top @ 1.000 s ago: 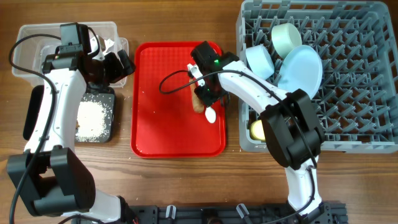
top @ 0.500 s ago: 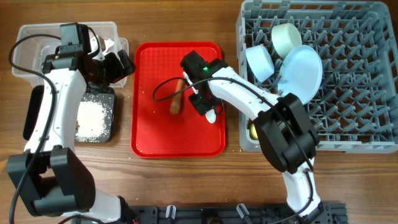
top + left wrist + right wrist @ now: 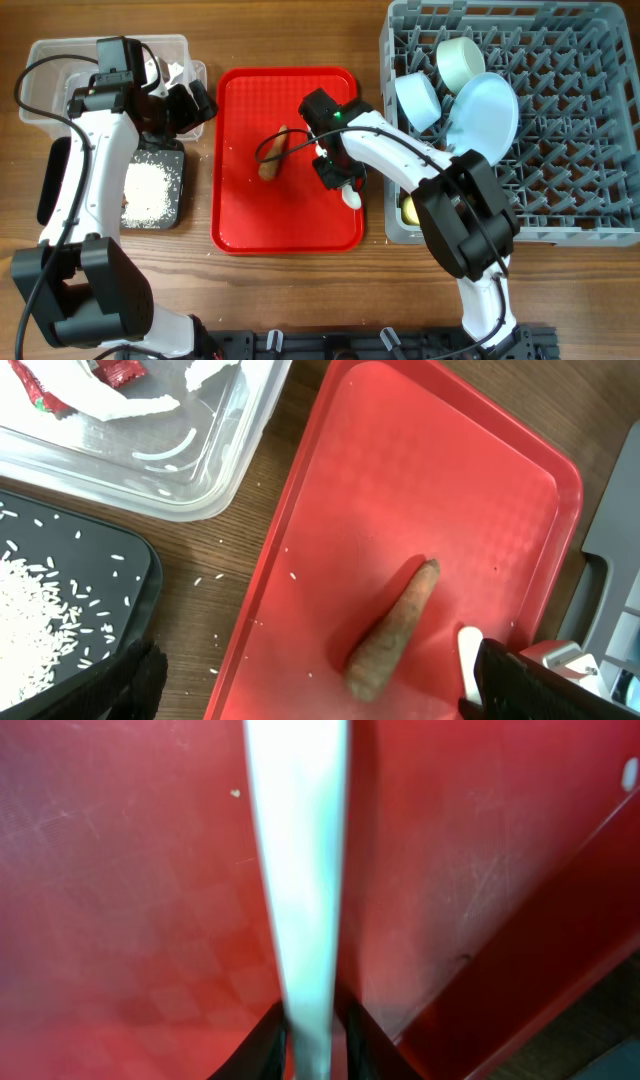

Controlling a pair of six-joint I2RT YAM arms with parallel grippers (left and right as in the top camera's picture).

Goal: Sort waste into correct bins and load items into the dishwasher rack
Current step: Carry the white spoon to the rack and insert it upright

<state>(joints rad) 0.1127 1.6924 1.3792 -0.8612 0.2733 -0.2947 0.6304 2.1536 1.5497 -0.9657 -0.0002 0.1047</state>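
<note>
Lab bench — 2 robot arms (image 3: 75, 190) (image 3: 400, 155), wooden table (image 3: 300, 285)

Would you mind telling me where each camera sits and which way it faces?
Overhead: above the table, facing straight down on tray and rack; both arms show.
Left wrist: by the tub, angled toward tray and carrot; its fingers show below.
Right wrist: low over the tray, close on the spoon between its fingers.
Shared: overhead and left wrist both see the carrot.

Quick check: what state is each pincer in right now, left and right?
Left pincer: open, holding nothing.
Right pincer: closing on the white spoon, at its handle.
</note>
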